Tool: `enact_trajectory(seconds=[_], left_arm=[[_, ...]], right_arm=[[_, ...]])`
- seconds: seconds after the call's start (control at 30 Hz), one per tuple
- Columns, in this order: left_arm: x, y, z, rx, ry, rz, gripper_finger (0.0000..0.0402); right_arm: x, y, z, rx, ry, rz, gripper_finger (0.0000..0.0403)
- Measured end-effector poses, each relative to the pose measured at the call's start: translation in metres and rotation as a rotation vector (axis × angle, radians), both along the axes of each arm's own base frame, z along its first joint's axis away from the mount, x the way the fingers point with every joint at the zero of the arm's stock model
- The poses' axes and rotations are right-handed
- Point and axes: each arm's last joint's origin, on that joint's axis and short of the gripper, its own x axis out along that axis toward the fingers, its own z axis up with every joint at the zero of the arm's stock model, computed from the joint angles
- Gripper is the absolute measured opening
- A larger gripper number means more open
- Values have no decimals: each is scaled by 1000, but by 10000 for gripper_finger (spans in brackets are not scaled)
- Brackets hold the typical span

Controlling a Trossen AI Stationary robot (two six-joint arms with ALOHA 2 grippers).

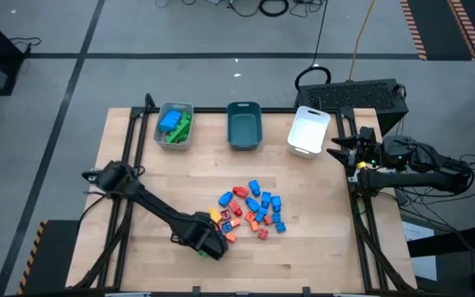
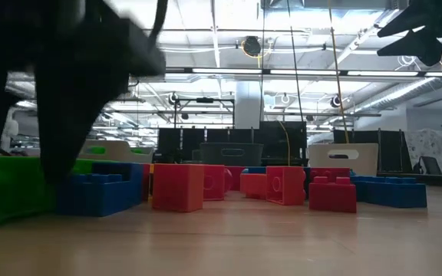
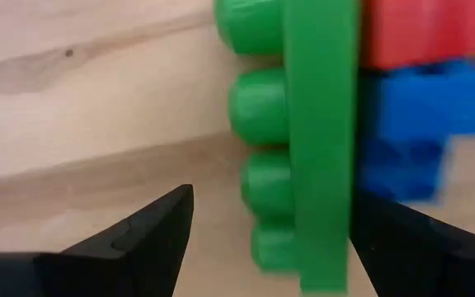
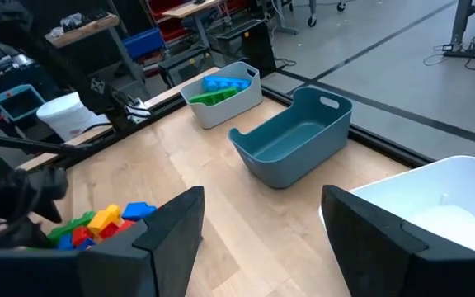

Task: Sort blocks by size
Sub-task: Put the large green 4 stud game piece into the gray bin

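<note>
The blocks (image 1: 252, 210) lie in a loose pile of blue, red, orange and yellow bricks on the wooden table, right of centre. At the pile's near-left end a green brick (image 3: 312, 140) lies on its side against red and blue bricks. My left gripper (image 3: 270, 206) points down over it, open, with one finger on each side of the brick and a gap on the studded side. In the high view that gripper (image 1: 213, 245) covers most of the brick. My right gripper (image 4: 262, 223) waits open at the table's right edge (image 1: 336, 151), high beside the white tray.
Three trays stand along the far edge: a grey one (image 1: 190, 111) holding blue and green bricks, a teal one (image 1: 244, 136) and a white one (image 1: 308, 136). Bare wood lies between the trays and the pile, and along the near edge.
</note>
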Motion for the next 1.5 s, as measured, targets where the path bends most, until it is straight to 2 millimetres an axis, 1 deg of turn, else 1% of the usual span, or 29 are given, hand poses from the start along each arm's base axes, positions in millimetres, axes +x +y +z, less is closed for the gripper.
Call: enact_trajectory(seconds=[0.1,0.17,0.23,0.33,0.47,0.5,0.63,0.77,0.8,0.87,0.97,1.1,1.2,1.33,1.4,1.5], left_arm=[[3,-1,-13,11,18,-4,305],[5,-2,-17,15,19,-10,303],[7,0,-20,17,20,-29,291],[10,3,-22,7,23,-42,255],[13,8,-20,-5,19,-74,181],[13,10,-20,-7,19,-85,171],[17,19,-18,-21,24,-121,171],[22,38,-6,-9,4,-123,171],[23,45,1,2,-5,-108,171],[22,62,23,26,-39,-98,171],[15,95,52,70,-40,-83,171],[-1,153,90,165,-60,-43,171],[-14,197,111,235,-79,-6,171],[-34,252,130,312,-99,32,171],[-43,277,134,343,-81,52,171],[-57,312,134,356,-48,79,171]], right_arm=[[0,0,0,3,-2,-1,238],[0,0,0,-6,3,2,238],[0,0,0,-11,5,3,238],[0,0,0,-10,4,3,238],[0,0,0,-10,5,3,238],[0,0,0,-10,4,4,238],[0,0,0,-10,4,3,238],[0,0,0,2,-1,-1,238],[0,0,0,4,-1,-1,238],[0,0,0,4,-1,-1,238],[0,0,0,1,0,0,238],[0,0,0,-2,1,0,238],[0,0,0,-3,1,0,238],[0,0,0,-3,2,1,238],[0,0,0,-3,1,0,238],[0,0,0,-3,2,-1,238]])
